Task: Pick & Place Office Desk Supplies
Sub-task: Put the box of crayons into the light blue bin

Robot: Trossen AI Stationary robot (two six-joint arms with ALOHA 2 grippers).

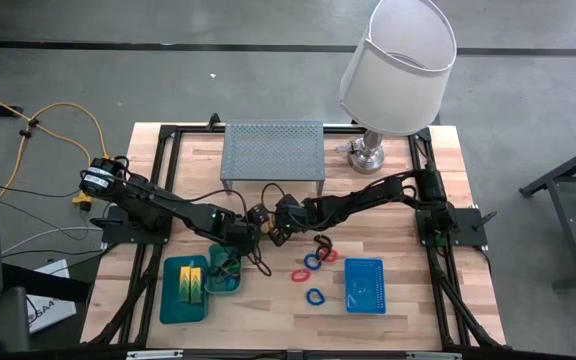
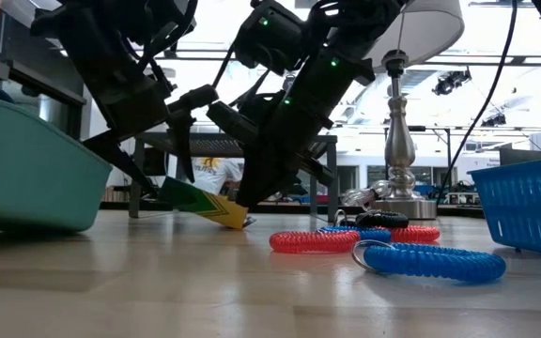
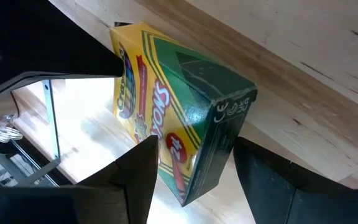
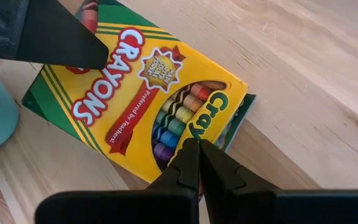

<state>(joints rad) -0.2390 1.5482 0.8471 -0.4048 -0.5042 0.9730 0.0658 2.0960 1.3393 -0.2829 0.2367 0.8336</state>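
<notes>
Two grippers meet mid-frame from overhead, beside the teal tray (image 1: 186, 300). At table level, I see the crayon box (image 2: 200, 201) tilted, one corner down. Left gripper (image 3: 191, 165) straddles its end, not yet clamping; right gripper (image 4: 194, 163), pinched together, presses its edge, probably steadying.

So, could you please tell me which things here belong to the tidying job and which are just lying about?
Job: crayon box, teal trays, blue basket, band loops, left gripper, right gripper.
Lying about: lamp, metal riser shelf.
</notes>
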